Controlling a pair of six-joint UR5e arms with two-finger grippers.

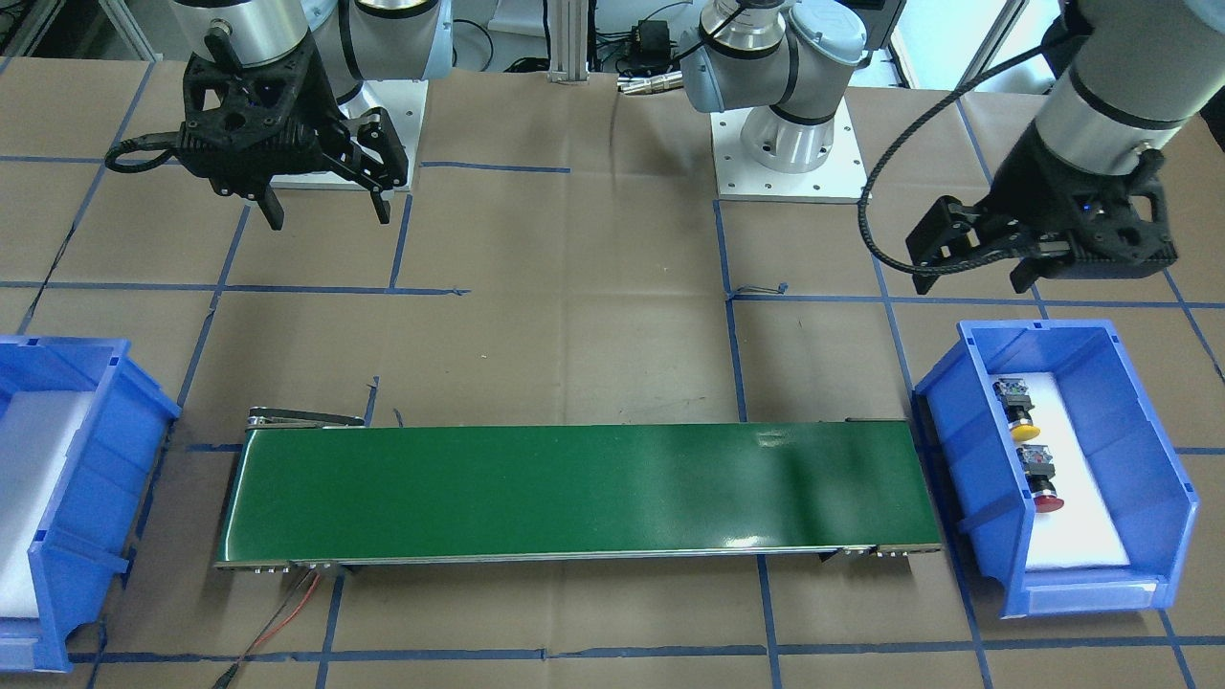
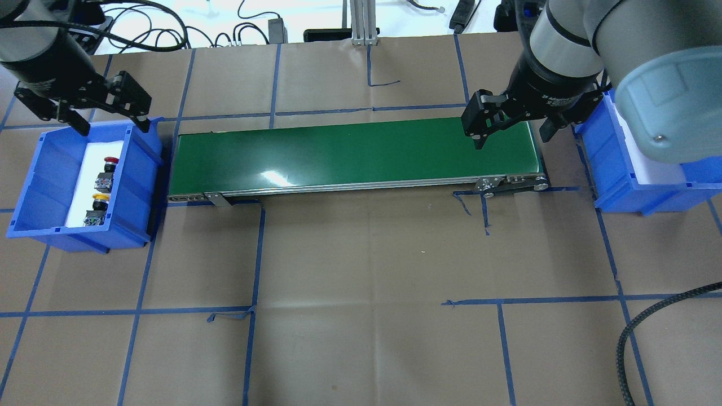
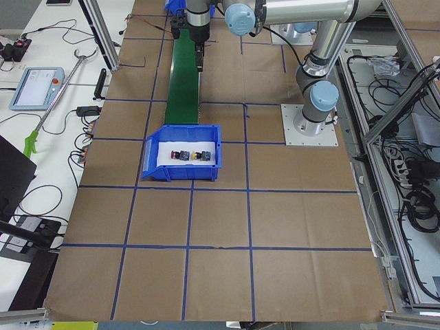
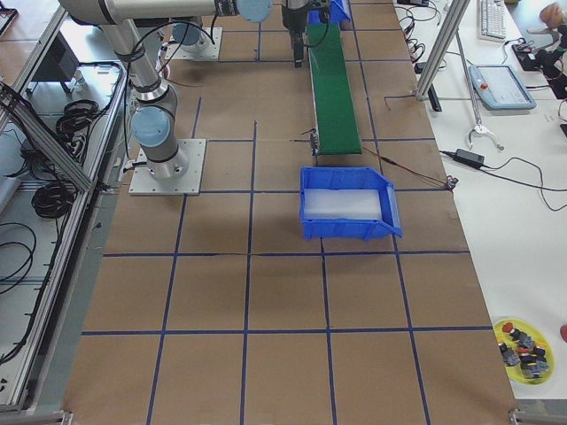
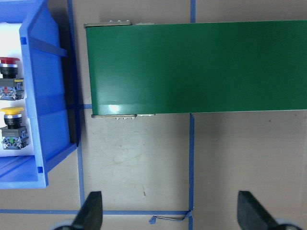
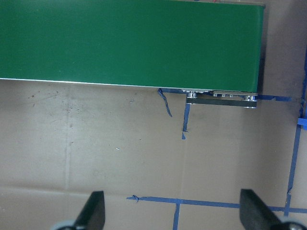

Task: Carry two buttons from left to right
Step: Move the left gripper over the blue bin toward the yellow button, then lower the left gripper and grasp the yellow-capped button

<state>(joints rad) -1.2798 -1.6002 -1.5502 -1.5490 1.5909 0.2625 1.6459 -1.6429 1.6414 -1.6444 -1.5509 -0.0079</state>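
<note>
At the robot's left end of the tabletop (image 2: 361,265), a blue left bin (image 2: 34,186) is sitting just beside the end of a green conveyor belt (image 2: 350,152). Both buttons are lying on their sides on the white liner (image 5: 14,48) inside this bin. The red button (image 2: 107,172) is lying farther from the robot base and the yellow button (image 2: 97,207) nearer to it. They are lying end to end, just beside each other. Both caps are pointing away from the robot. Nothing is gripping either one.

The left gripper (image 2: 113,128) is hanging high over the tabletop near the belt-side corner of the left bin, well apart from both buttons. Its jaws are standing wide and holding nothing. The left wrist view is looking straight down on the bin wall, the buttons and the belt's end.

The right gripper (image 2: 512,141) is hanging high near the opposite end of the belt. Its jaws are likewise standing wide and holding nothing.

A second blue bin, the right bin (image 2: 637,197), is sitting just beyond that end of the belt and is showing only its white liner.

Blue tape lines (image 2: 254,254) are crossing the brown tabletop covering.
</note>
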